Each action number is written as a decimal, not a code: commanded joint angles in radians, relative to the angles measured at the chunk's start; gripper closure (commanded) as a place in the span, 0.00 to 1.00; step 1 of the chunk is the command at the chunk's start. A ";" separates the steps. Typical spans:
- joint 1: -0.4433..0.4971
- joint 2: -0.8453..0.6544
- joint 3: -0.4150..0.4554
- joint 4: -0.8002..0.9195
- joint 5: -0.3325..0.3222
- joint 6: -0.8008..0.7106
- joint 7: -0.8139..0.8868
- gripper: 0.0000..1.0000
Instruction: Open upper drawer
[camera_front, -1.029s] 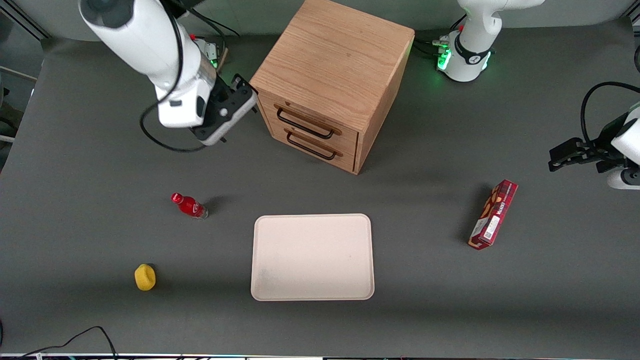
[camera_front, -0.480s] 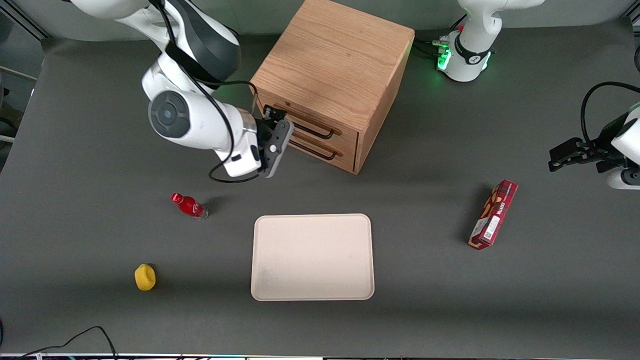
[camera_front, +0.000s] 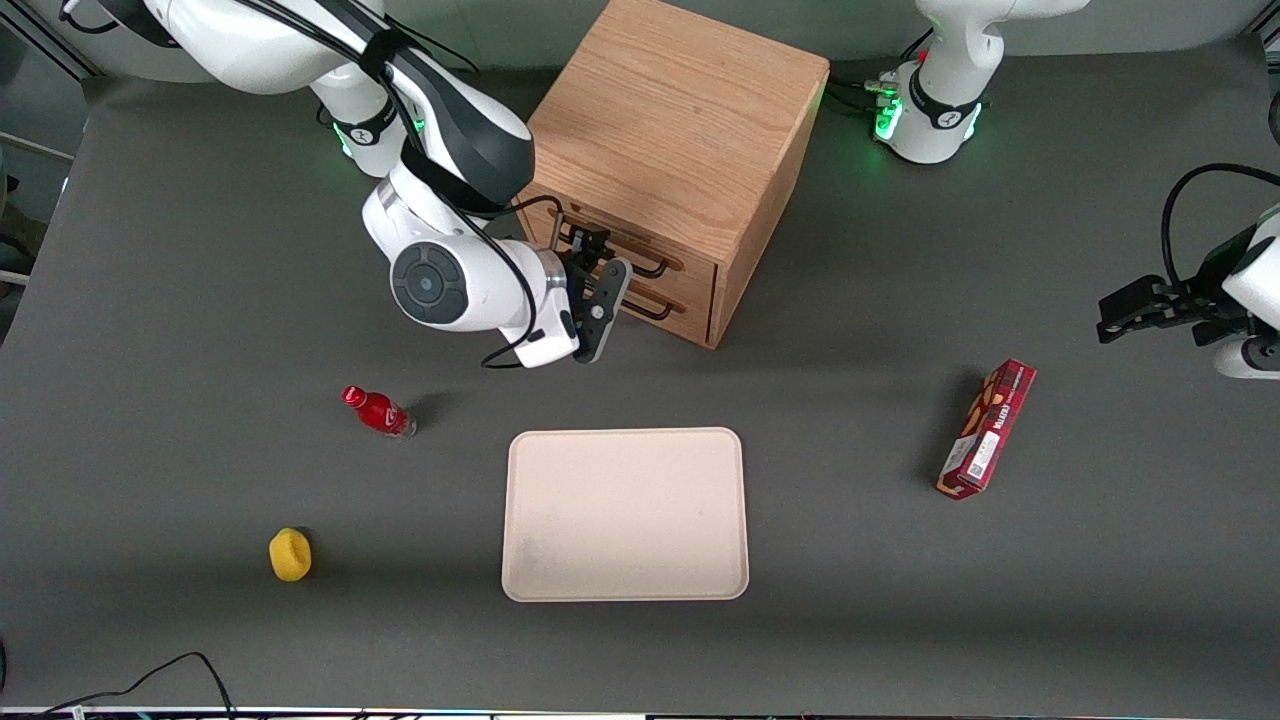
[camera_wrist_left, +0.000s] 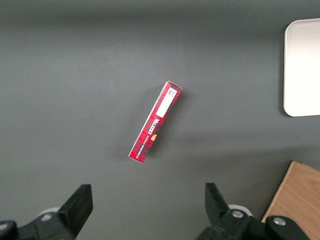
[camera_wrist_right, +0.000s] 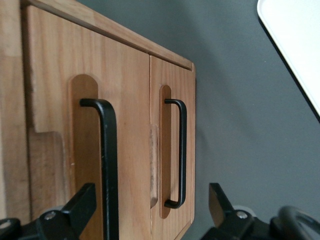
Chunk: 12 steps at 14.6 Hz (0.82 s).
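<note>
Just in front of light-oak upper drawer (camera_front: 640, 252) w/ black wire handle (camera_wrist_right: 104, 165): gripper (camera_front: 597, 262), fingers (camera_wrist_right: 76, 209) spread open, handle betw. them, not touching.

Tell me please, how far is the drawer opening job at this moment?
Done: the gripper is in front of the cabinet, fingers open, facing the handles. In hand: lining up on the upper drawer's handle; no finger touches it yet. Left: close on that handle and pull. The upper drawer is shut, flush with the lower drawer.
</note>
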 joint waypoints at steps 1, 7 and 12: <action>0.001 -0.005 0.016 -0.037 0.020 0.039 -0.021 0.00; 0.000 0.009 0.016 -0.066 0.006 0.085 -0.024 0.00; -0.009 0.110 -0.001 0.052 -0.040 0.082 -0.016 0.00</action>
